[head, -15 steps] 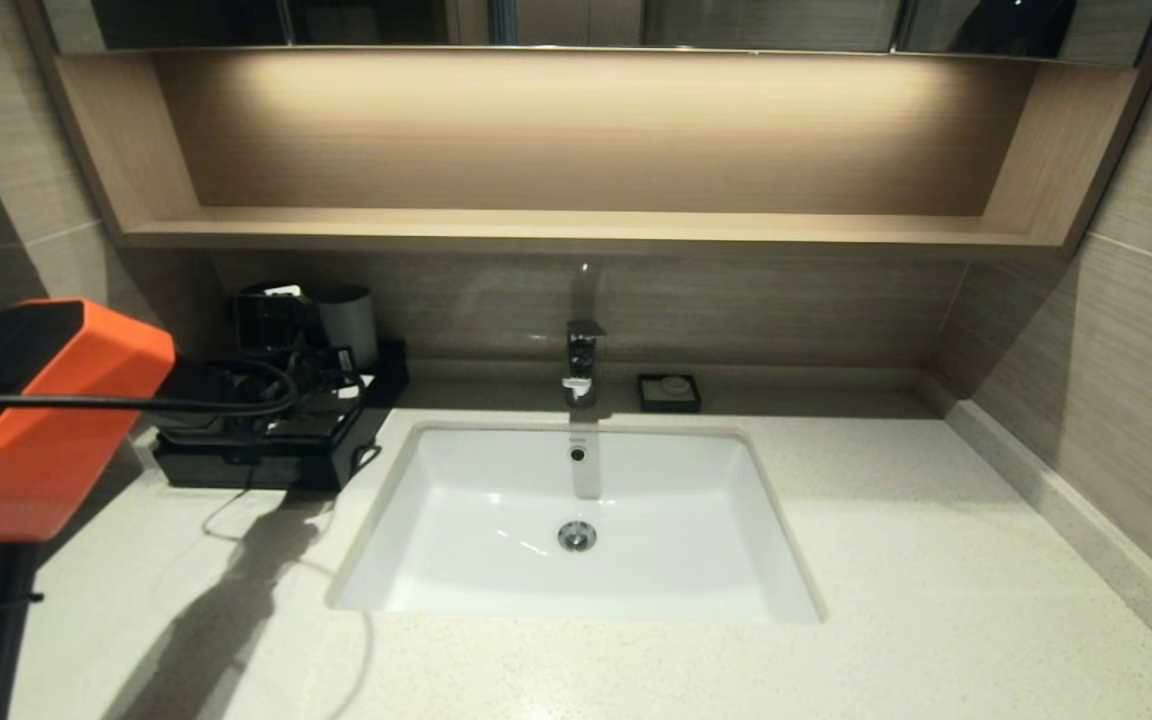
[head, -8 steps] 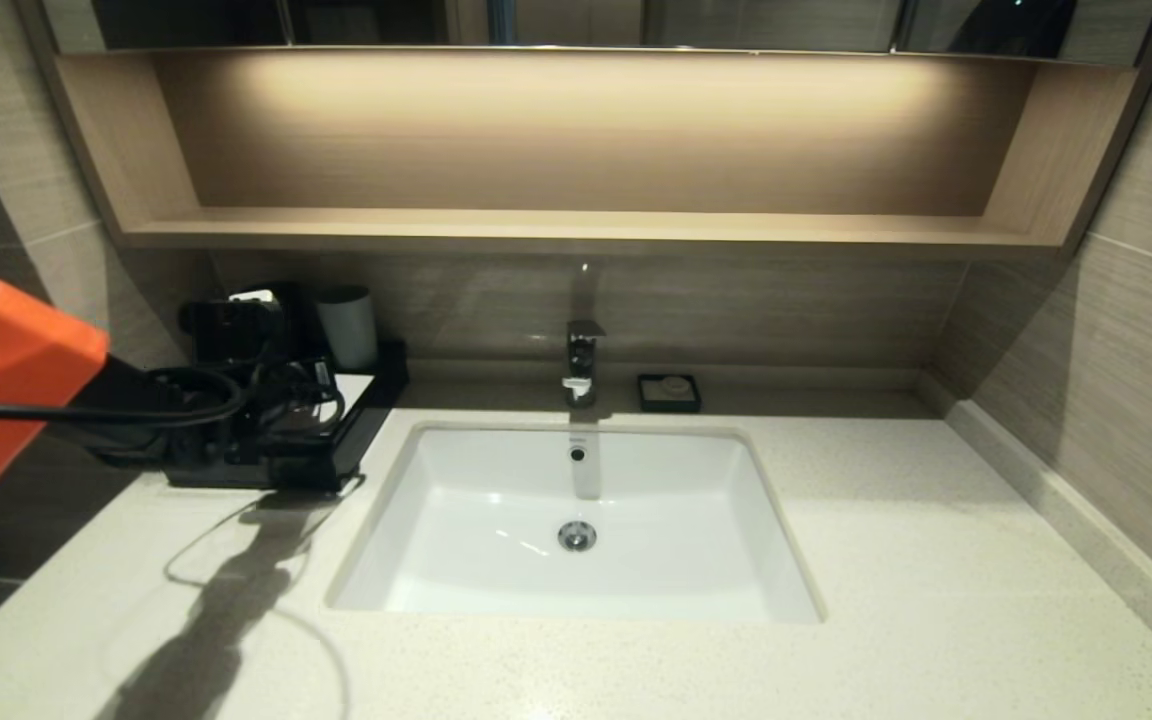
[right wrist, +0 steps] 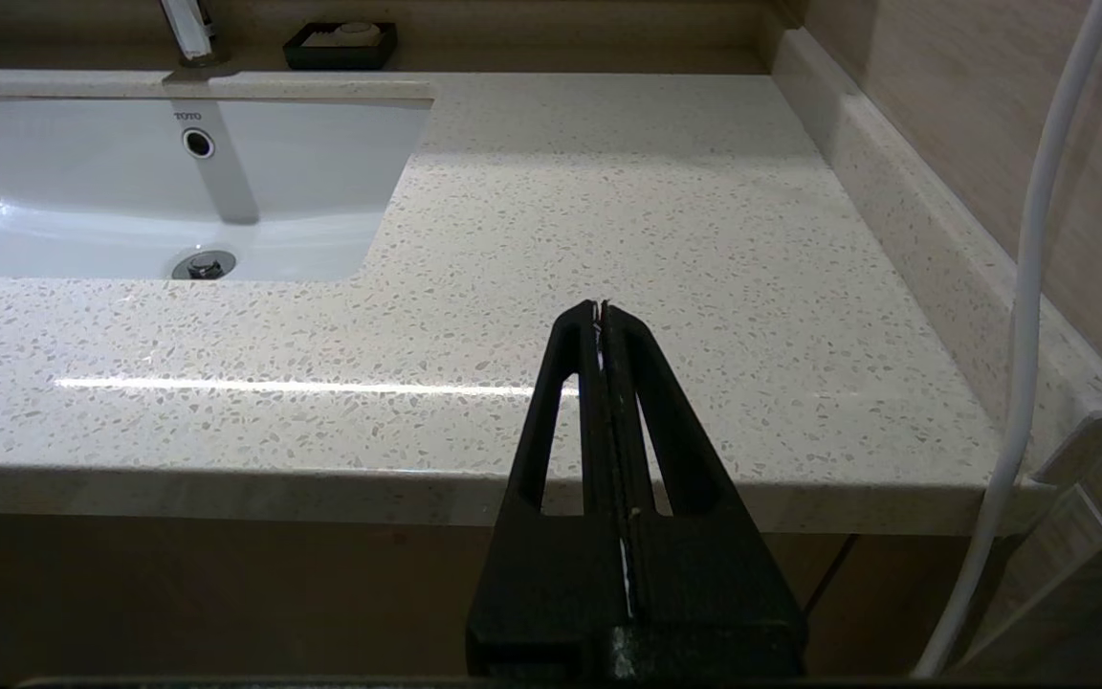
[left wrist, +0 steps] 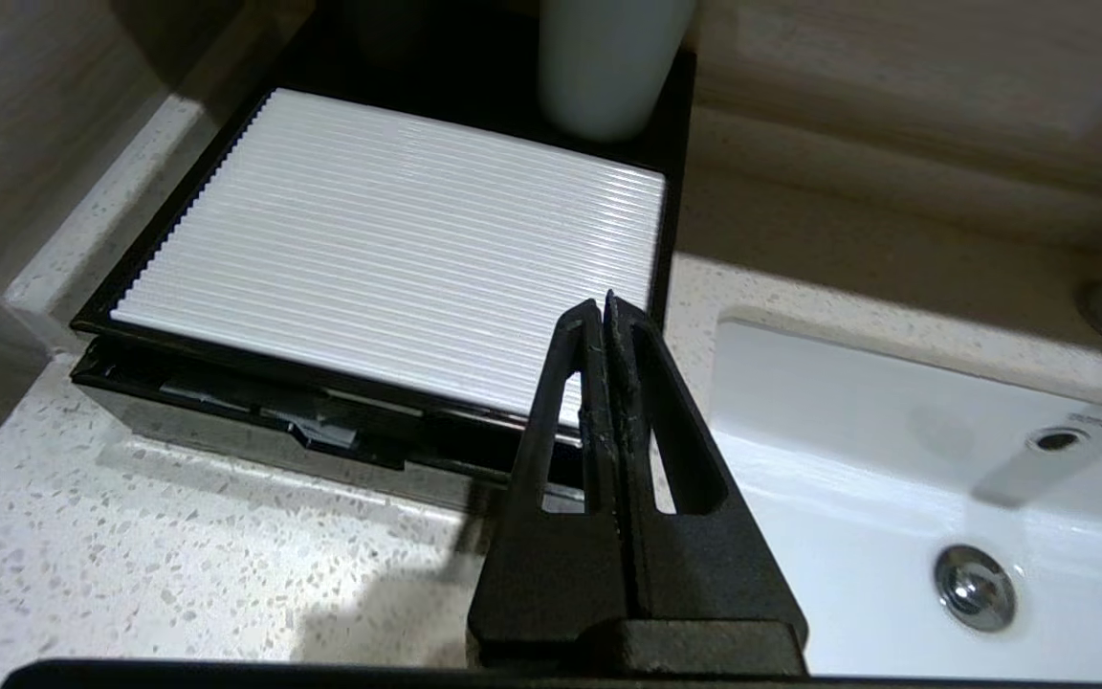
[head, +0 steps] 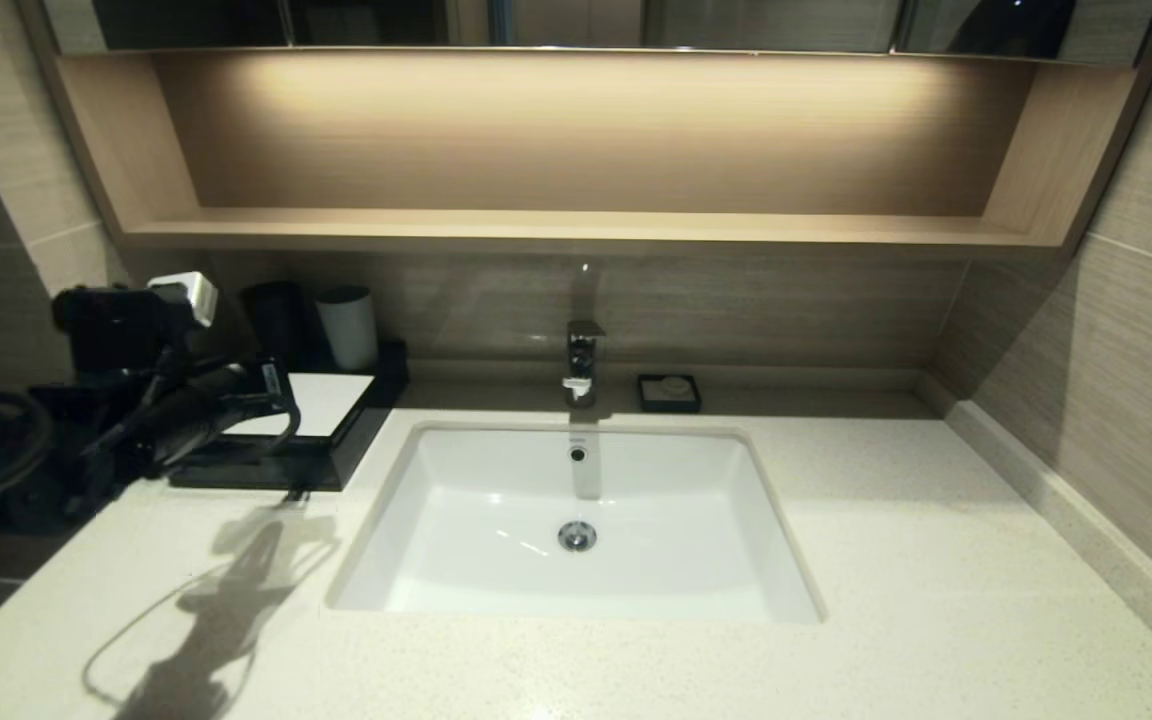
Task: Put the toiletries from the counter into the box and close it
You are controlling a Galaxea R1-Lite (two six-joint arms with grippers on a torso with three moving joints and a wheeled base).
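Observation:
The black box [head: 336,462] stands at the back left of the counter [head: 936,560], left of the sink. Its lid is down and the white ribbed top panel [left wrist: 388,239] shows, with the front catch [left wrist: 321,435] below it. My left gripper [head: 271,400] is shut and empty, hovering at the box's front right; in the left wrist view its tips [left wrist: 606,306] are above the box's front corner by the sink. My right gripper [right wrist: 600,308] is shut and empty, low over the counter's front edge, out of the head view. No sachets are in view.
A grey cup [head: 348,327] and a dark cup [head: 276,318] stand behind the box. The white sink [head: 576,520], the faucet [head: 581,360] and a small black soap dish [head: 669,392] are in the middle. A wall kerb runs along the right [head: 1066,510].
My left arm has drawn back to the left, off the box. Its orange segment has left the view and the box's white top now shows uncovered.

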